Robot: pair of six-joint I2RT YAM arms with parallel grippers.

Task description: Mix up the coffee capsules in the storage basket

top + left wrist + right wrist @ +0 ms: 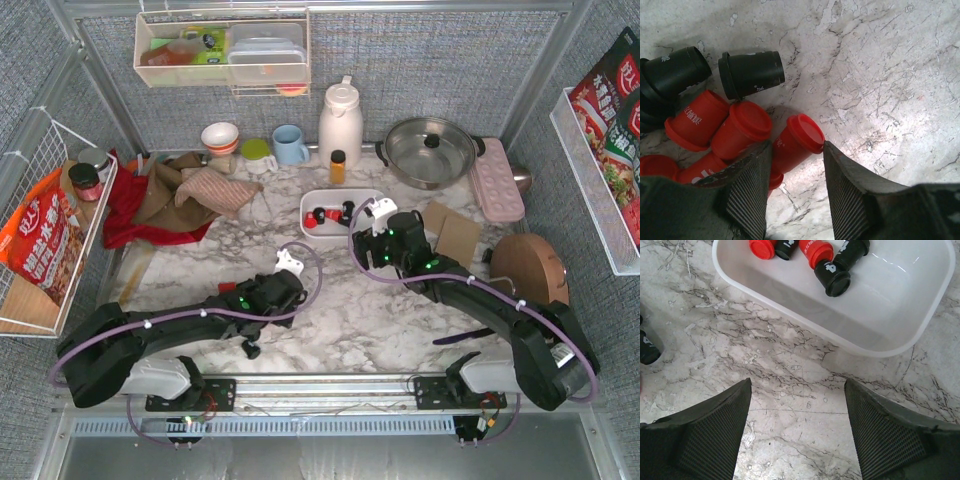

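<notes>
The white storage basket (322, 232) sits mid-table and holds a few red and black coffee capsules (328, 214). In the right wrist view its near wall (875, 340) shows, with a black capsule (836, 281) and a red one (817, 252) inside. Several more capsules lie on the marble under my left gripper (290, 263): red ones (740, 127) and two black ones (752, 74). The left gripper (795, 145) is half open over one lying red capsule (801, 137). My right gripper (375, 215) (797, 385) is open and empty, just in front of the basket.
A brown card (452, 232) and a brown round lid (528, 265) lie right of the basket. A pink moulded tray (497, 178), a steel pot (430, 150), a white jug (340, 122), cups and cloths (165, 195) stand at the back. One black capsule (647, 352) lies left of the right gripper.
</notes>
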